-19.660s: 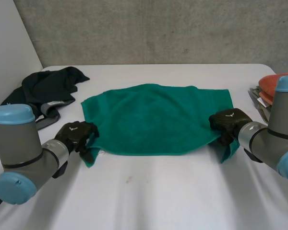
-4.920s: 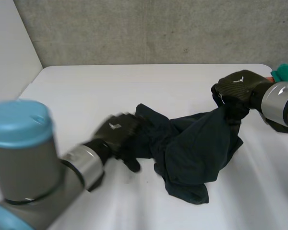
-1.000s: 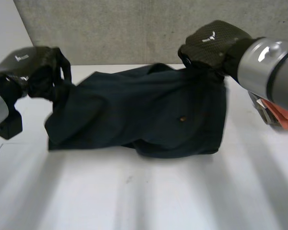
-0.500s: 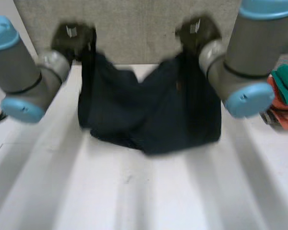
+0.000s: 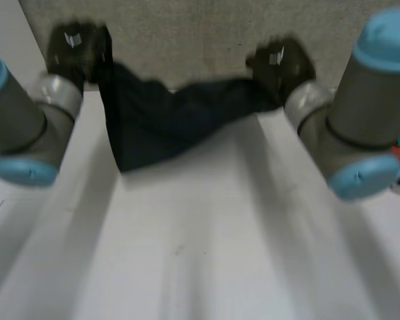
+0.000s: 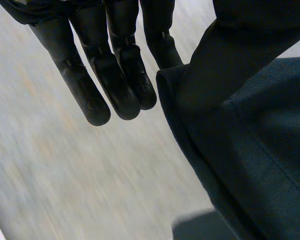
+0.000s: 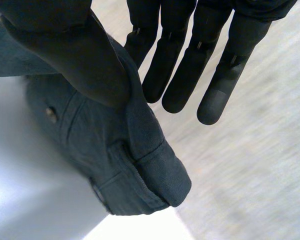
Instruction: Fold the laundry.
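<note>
White table [image 5: 207, 253]: below both hands. Dark garment [image 5: 153, 117]: lifted, stretched between hands, sagging at middle. Grip: left hand [image 5: 77, 47], right hand [image 5: 280, 63] each pinch garment edge, thumb against straight fingers. Step: likely spreading. Next: lower flat onto table, tension even.

It looks like a robot test room: a plain white surface [image 5: 207, 253] and a bare grey concrete wall [image 5: 187, 33] behind it.

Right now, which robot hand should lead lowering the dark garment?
Probably left: most of the dark garment hangs below the left robot hand; the right robot hand holds only a taut end.
</note>
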Robot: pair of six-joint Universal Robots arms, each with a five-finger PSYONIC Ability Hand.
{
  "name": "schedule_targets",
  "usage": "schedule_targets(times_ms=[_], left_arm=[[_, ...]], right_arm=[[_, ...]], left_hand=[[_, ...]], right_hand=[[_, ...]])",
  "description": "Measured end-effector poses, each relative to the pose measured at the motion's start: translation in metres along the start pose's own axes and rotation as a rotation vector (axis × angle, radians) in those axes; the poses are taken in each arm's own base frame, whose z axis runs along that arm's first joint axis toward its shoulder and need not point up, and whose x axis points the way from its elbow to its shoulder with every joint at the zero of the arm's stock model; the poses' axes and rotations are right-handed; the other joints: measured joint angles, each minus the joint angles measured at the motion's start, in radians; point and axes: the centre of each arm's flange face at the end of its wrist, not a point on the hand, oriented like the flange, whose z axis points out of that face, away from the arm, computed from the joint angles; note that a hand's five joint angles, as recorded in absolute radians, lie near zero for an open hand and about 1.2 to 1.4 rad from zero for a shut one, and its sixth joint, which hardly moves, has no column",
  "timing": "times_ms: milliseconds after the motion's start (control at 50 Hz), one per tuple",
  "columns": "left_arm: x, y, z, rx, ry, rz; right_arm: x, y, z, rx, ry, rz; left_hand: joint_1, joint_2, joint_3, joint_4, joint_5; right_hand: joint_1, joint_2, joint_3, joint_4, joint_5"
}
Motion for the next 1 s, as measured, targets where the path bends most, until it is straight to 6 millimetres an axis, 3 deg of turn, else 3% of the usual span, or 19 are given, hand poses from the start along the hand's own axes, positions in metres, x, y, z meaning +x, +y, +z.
schedule_targets(times_ms=[120, 220, 280, 320, 340, 440, 520, 560, 580, 620, 660, 820, 920, 940, 1000], left_arm=[[0.018, 0.070, -0.056, -0.289, 0.067, 0.018], [0.027, 0.100, -0.082, -0.406, 0.108, 0.063], [0.031, 0.110, -0.089, -0.440, 0.127, 0.097], [0.031, 0.111, -0.089, -0.443, 0.130, 0.104], [0.031, 0.111, -0.090, -0.445, 0.133, 0.118], [0.028, 0.098, -0.090, -0.421, 0.129, 0.133], [0.023, 0.070, -0.100, -0.377, 0.116, 0.135], [0.022, 0.067, -0.102, -0.373, 0.115, 0.136], [0.020, 0.055, -0.112, -0.357, 0.112, 0.136], [0.019, 0.045, -0.127, -0.353, 0.113, 0.135], [0.019, 0.042, -0.138, -0.362, 0.118, 0.135], [0.026, 0.066, -0.175, -0.503, 0.181, 0.120], [0.030, 0.081, -0.179, -0.561, 0.213, 0.107], [0.034, 0.093, -0.181, -0.602, 0.245, 0.095], [0.038, 0.105, -0.179, -0.624, 0.271, 0.084]], right_arm=[[-0.046, 0.066, -0.039, -0.258, -0.183, 0.007], [-0.067, 0.095, -0.056, -0.354, -0.257, 0.011], [-0.073, 0.104, -0.061, -0.382, -0.273, 0.015], [-0.073, 0.106, -0.062, -0.386, -0.274, 0.017], [-0.073, 0.109, -0.064, -0.395, -0.271, 0.022], [-0.067, 0.105, -0.067, -0.392, -0.253, 0.029], [-0.051, 0.087, -0.074, -0.362, -0.217, 0.030], [-0.049, 0.084, -0.076, -0.359, -0.211, 0.030], [-0.039, 0.078, -0.079, -0.356, -0.194, 0.030], [-0.026, 0.073, -0.084, -0.367, -0.178, 0.031], [-0.020, 0.072, -0.086, -0.379, -0.172, 0.031], [-0.016, 0.078, -0.091, -0.405, -0.226, 0.018], [-0.022, 0.083, -0.091, -0.398, -0.260, 0.008], [-0.029, 0.090, -0.090, -0.393, -0.281, 0.001], [-0.036, 0.098, -0.088, -0.391, -0.293, -0.001]], left_hand=[[0.000, 0.000, 0.000, 0.000, 0.000], [-0.023, -0.045, -0.043, -0.047, -0.035], [-0.625, -0.615, -0.585, -0.601, -0.584], [-0.625, -0.615, -0.585, -0.601, -0.584], [-0.779, -0.815, -0.805, -0.822, -0.803], [-0.779, -0.851, -0.843, -0.863, -0.843], [-0.777, -0.849, -0.841, -0.860, -0.838], [-0.773, -0.842, -0.837, -0.852, -0.825], [-0.758, -0.822, -0.824, -0.833, -0.803], [-0.527, -0.622, -0.616, -0.632, -0.606], [-0.436, -0.539, -0.538, -0.545, -0.522], [-0.426, -0.500, -0.491, -0.507, -0.483], [-0.426, -0.501, -0.491, -0.512, -0.486], [-0.426, -0.503, -0.491, -0.513, -0.487], [-0.448, -0.523, -0.515, -0.533, -0.510]], right_hand=[[0.000, 0.000, 0.000, 0.000, 0.000], [-0.019, -0.040, -0.036, -0.039, -0.032], [-0.485, -0.521, -0.521, -0.529, -0.529], [-0.592, -0.643, -0.652, -0.660, -0.649], [-0.753, -0.800, -0.817, -0.831, -0.836], [-0.787, -0.841, -0.889, -0.902, -0.908], [-0.787, -0.841, -0.889, -0.902, -0.909], [-0.787, -0.841, -0.889, -0.902, -0.909], [-0.787, -0.841, -0.889, -0.902, -0.909], [-0.787, -0.841, -0.889, -0.902, -0.908], [-0.787, -0.841, -0.889, -0.900, -0.901], [-0.785, -0.841, -0.887, -0.884, -0.853], [-0.784, -0.839, -0.887, -0.881, -0.847], [-0.784, -0.839, -0.887, -0.871, -0.842], [-0.784, -0.839, -0.887, -0.870, -0.841]])
